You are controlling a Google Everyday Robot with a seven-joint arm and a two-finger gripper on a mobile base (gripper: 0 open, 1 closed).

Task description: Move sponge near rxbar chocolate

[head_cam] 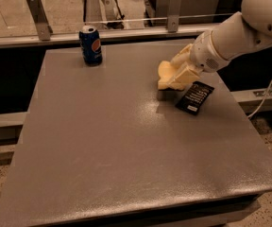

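Gripper [179, 74], carried by the white arm [230, 37] that reaches in over the far right corner, is opening around the sponge [165, 77]; its pale fingers are hard to separate from the foam. Nearest of the objects, the rxbar chocolate [195, 97] lies flat by the right edge of the counter [103, 150], past the midpoint toward the far side. Just beyond it and to its left, the sponge hangs low over the surface with its shadow directly beneath, close to the wrapper but apparently not touching it. The step in hand appears to be the set-down: lower straight, release fully only once the foam rests flat, then lift away vertically so neither foam nor bar is dragged. A blue soda can [90, 45] stands well apart, near the far left corner.
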